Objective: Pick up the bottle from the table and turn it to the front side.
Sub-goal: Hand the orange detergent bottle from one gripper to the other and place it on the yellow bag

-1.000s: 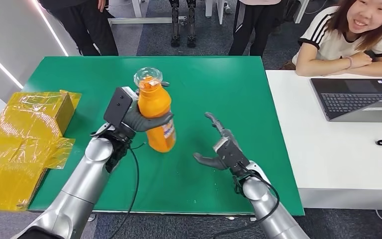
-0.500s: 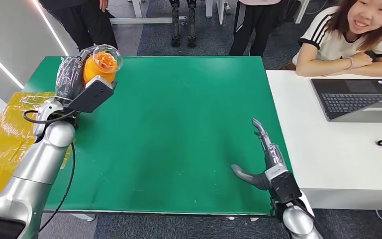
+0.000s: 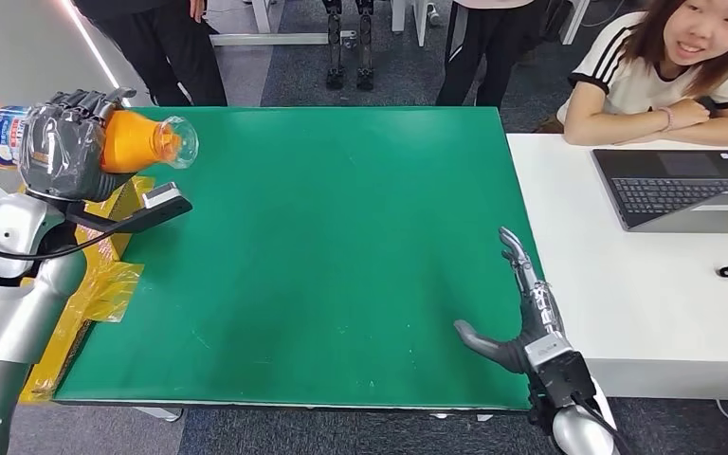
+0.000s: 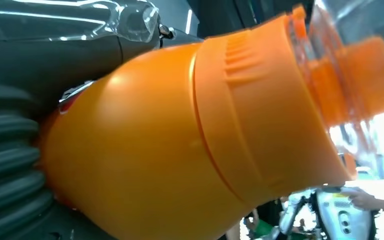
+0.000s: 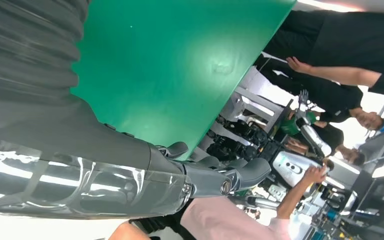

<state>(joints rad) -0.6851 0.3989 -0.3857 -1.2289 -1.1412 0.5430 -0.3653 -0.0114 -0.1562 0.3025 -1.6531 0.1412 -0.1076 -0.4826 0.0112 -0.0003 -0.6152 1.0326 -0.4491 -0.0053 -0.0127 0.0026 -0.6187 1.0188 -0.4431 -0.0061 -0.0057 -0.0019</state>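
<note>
Where the head view looks down on the green counter point(image 3: 341, 246), the left robot hand point(image 3: 62, 147) is up in the air past the counter's far left corner, and it is wrapped tight around the orange bottle point(image 3: 137, 140). The bottle lies on its side. Its long line runs across the picture: the clear cap point(image 3: 178, 141) points toward the middle of the counter, and the bottom end with the blue and white label point(image 3: 2, 136) points out to the left, away from it. Under the arm sits a yellow-taped box on the counter's left end. The right robot hand point(image 3: 521, 327) is near the front right corner, well apart from the bottle, with its fingers spread and nothing in it. So the left robot hand is the one that must do the turning, I think, by rolling the wrist.

In the left wrist view, the bottle point(image 4: 180, 140) is very close. The thumb point(image 4: 55, 50) presses along its round body, and the cap end points away from the robot hand.

In the right wrist view, the right robot hand point(image 5: 130, 180) reaches out past the counter's edge point(image 5: 180, 75), fingers loose and holding nothing. People stand beyond it.
</note>
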